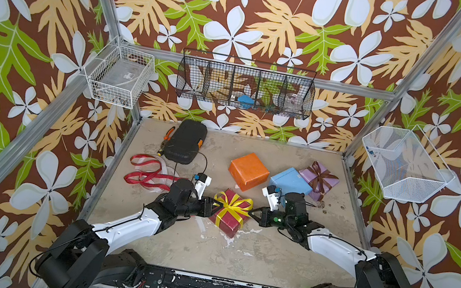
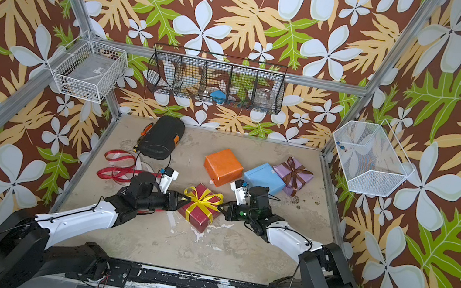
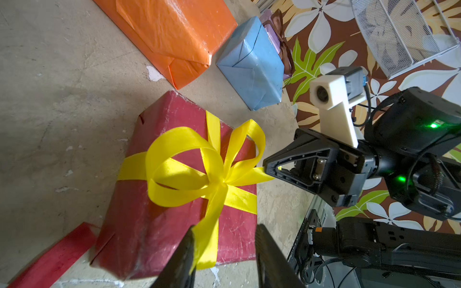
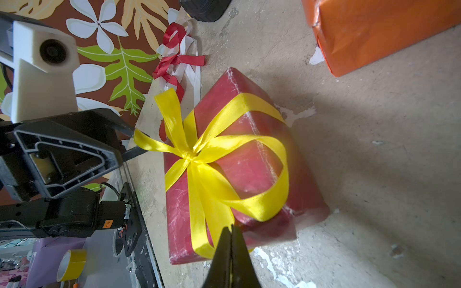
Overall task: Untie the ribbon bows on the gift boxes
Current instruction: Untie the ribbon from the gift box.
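Nearest, at the bottom of both top views, two arms reach in toward one dark red box [image 1: 228, 218] in the lower middle of the frame. It carries one yellow bow [image 1: 232, 205], two loops and two tails, still knotted.

The left gripper [image 1: 214, 203] meets the bow from the frame's left. In the left wrist view its two fingers [image 3: 179, 259] stand apart, with one yellow tail running down between them and lying against one finger only, so whether that tail is truly gripped cannot be told.

The right gripper [image 1: 251, 212] comes from the frame's right. In the right wrist view its jaws are pressed together, clenched on the other yellow tail, whose end is hidden behind the black tips.

Further up lie three more boxes: one orange box [image 1: 248, 171] and one light blue box [image 1: 290, 182], both bare, and one lilac box [image 1: 317, 179] with one brown bow [image 1: 319, 176] still tied. The light blue box is partly hidden by the right arm's wrist camera.

At middle left, one red ribbon [image 1: 147, 172] and one white ribbon [image 4: 194, 74] lie loose and tangled, the white mostly covered. Beyond them sits one black case [image 1: 186, 142].

At the far wall and at each side wall hangs one wire basket; their contents are hard to make out.
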Available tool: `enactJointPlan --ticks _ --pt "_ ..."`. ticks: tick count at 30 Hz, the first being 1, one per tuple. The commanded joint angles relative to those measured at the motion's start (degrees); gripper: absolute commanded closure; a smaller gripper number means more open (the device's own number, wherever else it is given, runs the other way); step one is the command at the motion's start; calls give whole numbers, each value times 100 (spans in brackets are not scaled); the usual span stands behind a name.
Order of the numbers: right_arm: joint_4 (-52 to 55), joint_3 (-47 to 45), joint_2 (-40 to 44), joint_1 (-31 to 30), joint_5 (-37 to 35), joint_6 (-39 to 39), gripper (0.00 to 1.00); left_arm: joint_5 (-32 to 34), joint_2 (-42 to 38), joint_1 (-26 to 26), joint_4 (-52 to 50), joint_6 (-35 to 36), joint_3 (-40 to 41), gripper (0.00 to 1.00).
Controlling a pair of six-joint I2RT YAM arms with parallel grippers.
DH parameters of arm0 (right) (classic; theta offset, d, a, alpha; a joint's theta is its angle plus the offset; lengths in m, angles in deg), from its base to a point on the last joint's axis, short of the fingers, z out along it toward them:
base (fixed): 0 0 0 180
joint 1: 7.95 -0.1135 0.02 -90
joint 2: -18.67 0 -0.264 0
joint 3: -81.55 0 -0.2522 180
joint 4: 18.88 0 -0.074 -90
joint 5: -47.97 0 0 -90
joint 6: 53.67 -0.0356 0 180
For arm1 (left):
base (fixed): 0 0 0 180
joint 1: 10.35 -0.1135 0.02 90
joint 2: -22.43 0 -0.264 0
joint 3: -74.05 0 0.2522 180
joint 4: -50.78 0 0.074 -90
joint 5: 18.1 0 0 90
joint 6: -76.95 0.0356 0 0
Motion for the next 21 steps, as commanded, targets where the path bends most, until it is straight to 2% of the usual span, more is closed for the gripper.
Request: enactJointPlan --ticks 1,7,16,21 --pt "-64 32 -6 7 -58 54 100 -132 190 -5 357 62 -102 61" --pt "-162 67 -140 2 46 25 100 -98 291 -5 442 174 -100 100" --pt "76 -37 224 29 -638 -12 100 775 0 -18 459 132 286 100" --pt "56 -282 479 504 -628 -201 100 962 -73 -75 413 130 241 100"
